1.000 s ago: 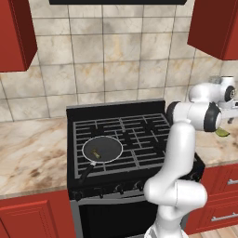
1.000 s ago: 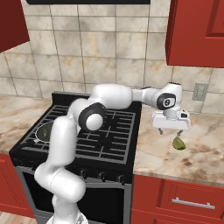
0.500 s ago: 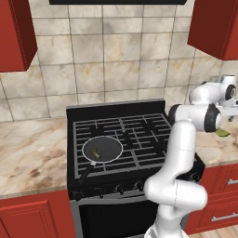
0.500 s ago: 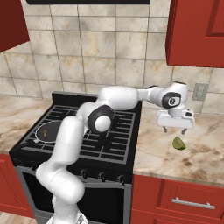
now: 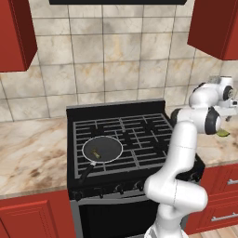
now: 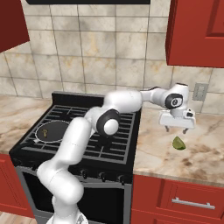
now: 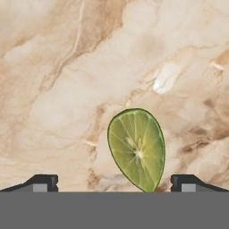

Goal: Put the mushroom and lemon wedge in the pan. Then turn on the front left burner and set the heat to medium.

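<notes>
The lemon wedge (image 7: 136, 148) lies cut face up on the marble counter right of the stove; it also shows as a small green piece (image 6: 178, 143) (image 5: 223, 133). My gripper (image 6: 176, 129) hangs open just above it and clear of it, the two tips (image 7: 115, 183) standing wide to either side of the wedge. The black pan (image 5: 109, 146) (image 6: 57, 133) rests on the front left burner, handle toward the front. A tiny tan mushroom (image 5: 96, 151) (image 6: 43, 131) lies inside the pan.
The black stove (image 5: 139, 130) has grates across its top and a row of knobs (image 5: 116, 189) along its front. Marble counters flank it, with a tiled wall behind, red cabinets above and an outlet (image 6: 200, 91) on the wall near the gripper.
The hand has shifted a little to the right and slightly lower over the lemon wedge. Its jaws stayed open, and the wedge, pan and mushroom have not moved.
</notes>
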Motion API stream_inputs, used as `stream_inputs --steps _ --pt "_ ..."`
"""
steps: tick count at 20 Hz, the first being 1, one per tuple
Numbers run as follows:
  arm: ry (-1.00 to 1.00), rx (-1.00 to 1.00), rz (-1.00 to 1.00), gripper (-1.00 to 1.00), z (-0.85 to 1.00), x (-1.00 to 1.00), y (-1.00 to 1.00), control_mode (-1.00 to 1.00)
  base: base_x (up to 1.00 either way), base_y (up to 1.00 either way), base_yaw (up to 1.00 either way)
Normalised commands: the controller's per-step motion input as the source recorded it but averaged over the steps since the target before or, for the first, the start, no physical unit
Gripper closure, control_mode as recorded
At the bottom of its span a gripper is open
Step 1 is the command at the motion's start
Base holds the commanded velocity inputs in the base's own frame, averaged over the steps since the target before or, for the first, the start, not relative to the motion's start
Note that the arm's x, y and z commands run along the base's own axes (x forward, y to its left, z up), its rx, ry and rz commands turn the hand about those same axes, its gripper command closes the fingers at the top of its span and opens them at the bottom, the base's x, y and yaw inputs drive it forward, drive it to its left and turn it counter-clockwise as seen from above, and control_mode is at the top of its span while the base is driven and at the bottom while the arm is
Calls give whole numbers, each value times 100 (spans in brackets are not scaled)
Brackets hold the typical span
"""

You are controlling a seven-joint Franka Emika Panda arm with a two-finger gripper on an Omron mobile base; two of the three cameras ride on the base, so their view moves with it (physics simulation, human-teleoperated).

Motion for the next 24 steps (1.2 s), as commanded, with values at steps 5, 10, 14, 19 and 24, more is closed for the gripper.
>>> stream_inputs --steps 5,10,14,19,24 --pt "0 2 -6 -100 -11 3 -29 -100 0 0 0" --pt "0 3 -5 -100 -6 0 -5 -100 0 0 0" --pt "1 2 0 -100 -17 0 0 -100 0 0 0" --pt "2 1 0 -100 -25 0 0 -100 0 0 0" --pt "3 0 0 -100 -28 0 0 -100 0 0 0"
